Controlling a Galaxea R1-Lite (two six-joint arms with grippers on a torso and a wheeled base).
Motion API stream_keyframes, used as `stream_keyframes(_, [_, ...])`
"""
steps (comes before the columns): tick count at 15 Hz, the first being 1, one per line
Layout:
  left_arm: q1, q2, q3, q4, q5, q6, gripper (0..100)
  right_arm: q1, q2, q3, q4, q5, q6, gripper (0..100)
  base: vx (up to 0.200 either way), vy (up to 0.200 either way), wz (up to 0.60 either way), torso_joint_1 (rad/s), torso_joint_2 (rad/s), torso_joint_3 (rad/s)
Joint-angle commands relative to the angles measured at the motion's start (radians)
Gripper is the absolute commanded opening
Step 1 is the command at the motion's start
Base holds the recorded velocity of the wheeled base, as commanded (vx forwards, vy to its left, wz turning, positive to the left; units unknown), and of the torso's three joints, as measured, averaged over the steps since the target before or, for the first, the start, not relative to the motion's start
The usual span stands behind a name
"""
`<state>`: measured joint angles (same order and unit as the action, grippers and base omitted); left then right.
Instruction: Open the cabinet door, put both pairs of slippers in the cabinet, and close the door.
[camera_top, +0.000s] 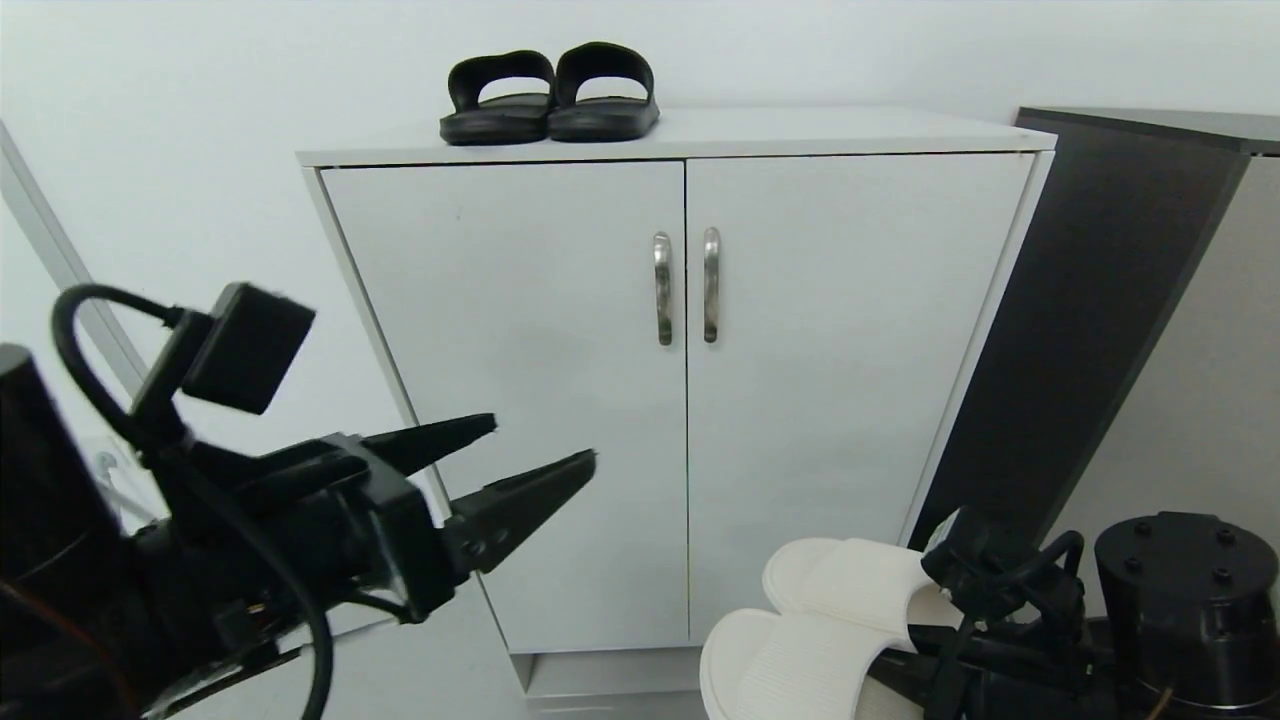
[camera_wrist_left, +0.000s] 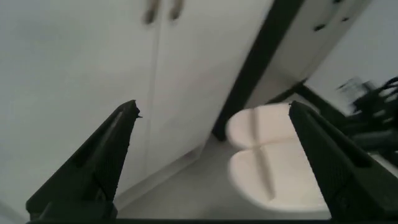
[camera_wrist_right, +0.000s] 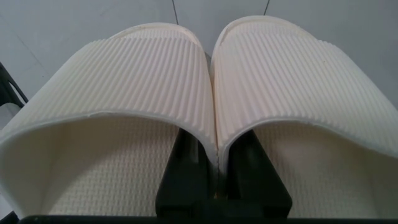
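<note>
- White slippers (camera_wrist_right: 146, 81) sit side by side in the right jaws, which are closed on the pair's touching inner strap edges, low in front of the cabinet's (camera_top: 860, 420) right door.
- Left jaws gape wide, holding nothing, in front of the left door's lower part.
- Both cabinet doors are closed, with the metal handles (camera_top: 663, 288) side by side at the middle seam.
- Black slippers (camera_top: 550, 95) rest paired on the cabinet top, toward its left.
</note>
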<state>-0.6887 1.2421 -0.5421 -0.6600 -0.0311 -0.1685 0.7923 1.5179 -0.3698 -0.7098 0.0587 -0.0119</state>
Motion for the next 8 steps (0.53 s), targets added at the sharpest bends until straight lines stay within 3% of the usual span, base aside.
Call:
stream_keyframes(1, [-0.084, 0.194, -0.137, -0.006, -0.033, -0.034, 100, 0.005, 0.012, 0.000, 0.000, 0.000, 0.000, 0, 0.000, 0.000, 0.00, 0.000, 0.00, 0.000])
stream_keyframes(3, [-0.084, 0.269, -0.217, -0.003, -0.153, -0.037, 100, 0.022, 0.004, 0.009, 0.000, -0.005, -0.002, 0, 0.000, 0.000, 0.00, 0.000, 0.00, 0.000])
stream_keyframes(4, [-0.083, 0.312, -0.269, -0.003, -0.194, -0.059, 100, 0.025, 0.001, 0.011, 0.000, -0.007, -0.005, 0, 0.000, 0.000, 0.00, 0.000, 0.00, 0.000])
stream_keyframes(7, [-0.054, 0.410, -0.441, 0.019, -0.285, -0.170, 100, 0.024, 0.001, 0.014, -0.005, -0.007, -0.028, 0, 0.000, 0.000, 0.00, 0.000, 0.00, 0.000])
stream_keyframes(8, [-0.026, 0.428, -0.492, 0.037, -0.365, -0.224, 100, 0.024, -0.001, 0.020, -0.014, -0.005, -0.028, 0, 0.000, 0.000, 0.00, 0.000, 0.00, 0.000])
